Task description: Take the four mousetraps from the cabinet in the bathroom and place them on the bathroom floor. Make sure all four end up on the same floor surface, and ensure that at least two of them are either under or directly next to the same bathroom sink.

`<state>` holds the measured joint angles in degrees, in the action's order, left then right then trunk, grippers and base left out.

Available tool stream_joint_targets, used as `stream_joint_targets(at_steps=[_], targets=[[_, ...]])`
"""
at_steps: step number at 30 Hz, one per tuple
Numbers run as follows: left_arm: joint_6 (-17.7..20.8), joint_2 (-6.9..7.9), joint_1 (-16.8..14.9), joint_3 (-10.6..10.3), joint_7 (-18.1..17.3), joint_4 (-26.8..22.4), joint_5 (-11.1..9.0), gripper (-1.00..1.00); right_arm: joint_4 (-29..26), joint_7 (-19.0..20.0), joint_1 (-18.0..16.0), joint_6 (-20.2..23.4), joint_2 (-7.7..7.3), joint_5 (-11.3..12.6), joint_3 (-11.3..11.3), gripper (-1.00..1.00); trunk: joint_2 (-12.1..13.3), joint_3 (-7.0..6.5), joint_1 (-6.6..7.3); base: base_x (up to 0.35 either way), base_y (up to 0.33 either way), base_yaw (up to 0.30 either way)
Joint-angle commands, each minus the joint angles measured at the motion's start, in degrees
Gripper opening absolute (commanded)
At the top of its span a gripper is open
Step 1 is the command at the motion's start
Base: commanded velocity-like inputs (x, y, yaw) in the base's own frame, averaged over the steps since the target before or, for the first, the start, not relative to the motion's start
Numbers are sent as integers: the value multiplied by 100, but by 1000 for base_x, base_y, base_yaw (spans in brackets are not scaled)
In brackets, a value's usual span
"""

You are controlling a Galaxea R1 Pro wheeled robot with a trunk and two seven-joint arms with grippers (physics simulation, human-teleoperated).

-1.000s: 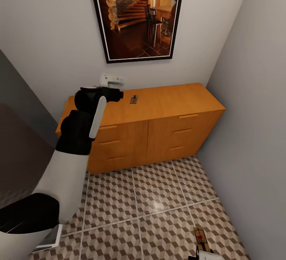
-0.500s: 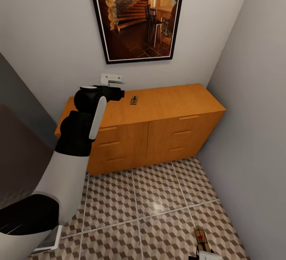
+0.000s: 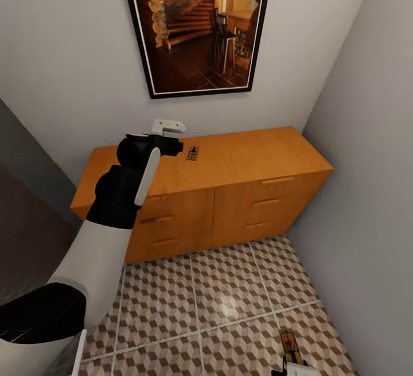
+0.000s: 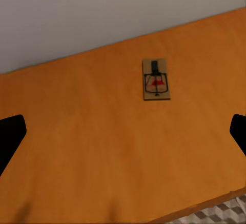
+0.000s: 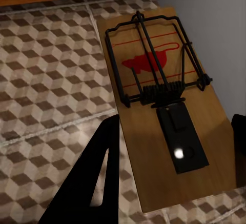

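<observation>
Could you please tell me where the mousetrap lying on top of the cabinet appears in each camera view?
Head view: mousetrap on the cabinet top, just right of the left end effector.
Left wrist view: same mousetrap, ahead on the orange top.
Right wrist view: not this trap.
Shared landmark: the cabinet top.

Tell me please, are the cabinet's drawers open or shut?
Shut: every drawer front on the cabinet sits flush, with no gap showing. One mousetrap lies flat on its top.

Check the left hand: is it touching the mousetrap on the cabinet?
Apart. In the left wrist view, the mousetrap lies on the cabinet with bare wood between it and the open left hand.
</observation>
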<state>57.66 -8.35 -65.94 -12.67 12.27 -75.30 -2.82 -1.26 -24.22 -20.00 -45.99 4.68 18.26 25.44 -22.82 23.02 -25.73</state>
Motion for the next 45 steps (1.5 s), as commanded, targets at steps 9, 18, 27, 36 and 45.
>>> stream_joint_targets(at_steps=[9,18,27,36,45], targets=[[17,0,16,-15,30,414,-34,100,3,-24,-4,-16,-2,37,48,-100,-9,9,-5,188,0,0],[8,-8,213,-83,7,595,-68,100,3,-23,-4,-16,-2,37,47,-100,-9,9,-5,82,0,0],[-10,-8,322,-95,-4,599,-409,100,3,-22,-4,-16,-3,37,47,-100,-9,9,-5,5,0,0],[-31,-8,336,-87,-5,596,-1146,100,3,-22,-4,-16,-6,37,49,-100,-9,9,-5,0,0,0],[-155,2,336,-83,-1,679,-1225,100,3,-22,-4,-13,-4,37,49,-100,-9,11,-5,0,0,0]])
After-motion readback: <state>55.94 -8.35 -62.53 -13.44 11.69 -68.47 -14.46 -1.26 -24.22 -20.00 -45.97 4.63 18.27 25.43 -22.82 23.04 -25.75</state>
